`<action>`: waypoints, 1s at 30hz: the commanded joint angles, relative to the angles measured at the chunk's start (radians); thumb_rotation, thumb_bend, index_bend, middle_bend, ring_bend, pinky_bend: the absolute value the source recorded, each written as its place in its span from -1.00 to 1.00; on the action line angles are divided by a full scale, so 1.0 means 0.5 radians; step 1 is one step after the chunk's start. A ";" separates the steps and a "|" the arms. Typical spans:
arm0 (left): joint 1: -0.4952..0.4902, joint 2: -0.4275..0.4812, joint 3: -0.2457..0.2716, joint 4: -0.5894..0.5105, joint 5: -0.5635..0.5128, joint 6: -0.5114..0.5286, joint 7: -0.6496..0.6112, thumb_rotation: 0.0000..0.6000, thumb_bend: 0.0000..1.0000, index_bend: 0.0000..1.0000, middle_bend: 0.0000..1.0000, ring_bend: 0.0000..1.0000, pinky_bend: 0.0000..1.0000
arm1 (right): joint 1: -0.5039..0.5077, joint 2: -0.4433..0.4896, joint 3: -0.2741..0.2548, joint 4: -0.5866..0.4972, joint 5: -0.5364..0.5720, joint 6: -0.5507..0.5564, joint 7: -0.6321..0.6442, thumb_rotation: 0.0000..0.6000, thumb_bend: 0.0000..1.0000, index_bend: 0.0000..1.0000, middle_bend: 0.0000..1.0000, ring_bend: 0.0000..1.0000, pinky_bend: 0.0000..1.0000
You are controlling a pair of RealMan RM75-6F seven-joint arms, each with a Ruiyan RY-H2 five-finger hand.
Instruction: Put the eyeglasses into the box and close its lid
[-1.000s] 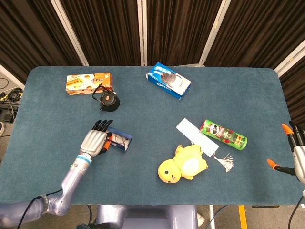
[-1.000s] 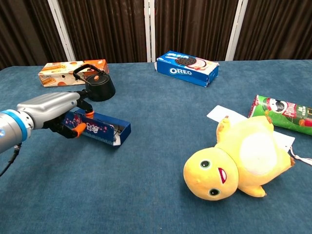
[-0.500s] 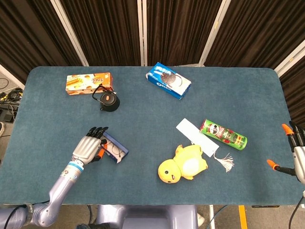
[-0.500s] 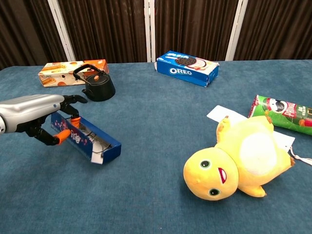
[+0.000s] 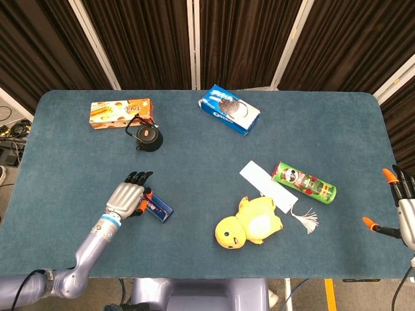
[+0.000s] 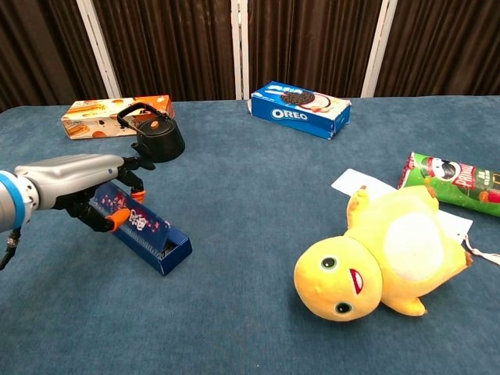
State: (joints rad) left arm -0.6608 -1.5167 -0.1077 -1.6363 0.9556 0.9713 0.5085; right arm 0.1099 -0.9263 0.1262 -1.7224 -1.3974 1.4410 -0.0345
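From the head view, the left hand [image 5: 127, 199] lies over the near end of a small blue box [image 5: 157, 208], fingers curled onto it, so it holds the box against the bench [image 5: 207, 162]. The rest of the box juts out to the hand's right, and its top reads as one unbroken blue face, but the lid is still partly open. No eyeglasses show anywhere outside; they are presumably inside (the partly open lid hides them, so this is a guess). The right hand [image 5: 402, 210] sits well apart at the far right edge of the bench, fingers spread, holding nothing.

From the chest view, the left hand [image 6: 86, 181] grips the box [image 6: 144, 230] at its upper end, fingers on either side of its raised lid. The box slants away from the hand, its far corner down on the bench, and the patterned lid stands partly open with a gap visible. The right hand is out of this view.

My judgement: the task is nearly finished, with only closing the lid and letting go remaining.
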 commanded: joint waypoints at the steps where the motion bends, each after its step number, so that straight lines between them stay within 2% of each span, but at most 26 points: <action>1: -0.024 -0.032 -0.006 0.040 -0.029 -0.006 0.014 1.00 0.19 0.37 -1.00 -1.00 -1.00 | 0.001 0.000 0.000 0.001 0.001 -0.002 0.000 1.00 -1.00 -1.00 -1.00 -1.00 -1.00; 9: -0.057 -0.087 -0.007 0.101 -0.071 -0.002 0.028 1.00 0.18 0.31 -1.00 -1.00 -1.00 | 0.003 0.000 0.003 0.004 0.014 -0.011 0.008 1.00 -1.00 -1.00 -1.00 -1.00 -1.00; 11: -0.059 -0.105 -0.010 0.119 -0.069 0.002 0.010 1.00 0.14 0.12 -1.00 -1.00 -1.00 | 0.004 0.000 0.002 0.003 0.013 -0.012 0.006 1.00 -1.00 -1.00 -1.00 -1.00 -1.00; 15: -0.051 -0.125 -0.020 0.151 -0.003 0.020 -0.073 1.00 -0.05 -0.74 -1.00 -1.00 -1.00 | 0.004 0.000 0.003 0.003 0.017 -0.013 0.003 1.00 -1.00 -1.00 -1.00 -1.00 -1.00; 16: -0.048 -0.124 -0.025 0.152 0.018 0.031 -0.095 1.00 -0.10 -0.90 -1.00 -1.00 -1.00 | 0.004 0.000 0.003 0.003 0.018 -0.014 0.003 1.00 -1.00 -1.00 -1.00 -1.00 -1.00; 17: -0.046 -0.120 -0.031 0.149 0.034 0.040 -0.112 1.00 -0.15 -0.96 -1.00 -1.00 -1.00 | 0.004 0.000 0.003 0.003 0.019 -0.015 0.003 1.00 -1.00 -1.00 -1.00 -1.00 -1.00; 24: -0.023 -0.017 -0.041 0.084 0.230 0.062 -0.293 1.00 -0.44 -1.00 -1.00 -1.00 -1.00 | 0.004 0.003 0.003 0.000 0.019 -0.014 0.001 1.00 -1.00 -1.00 -1.00 -1.00 -1.00; 30: -0.077 0.204 0.040 0.022 0.297 -0.207 -0.399 1.00 -0.61 -1.00 -1.00 -1.00 -1.00 | 0.003 0.002 0.000 -0.006 0.014 -0.011 -0.009 1.00 -1.00 -1.00 -1.00 -1.00 -1.00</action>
State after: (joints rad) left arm -0.6851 -1.4547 -0.1068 -1.6142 1.0902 0.9226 0.3351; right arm 0.1113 -0.9254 0.1264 -1.7253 -1.3901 1.4356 -0.0388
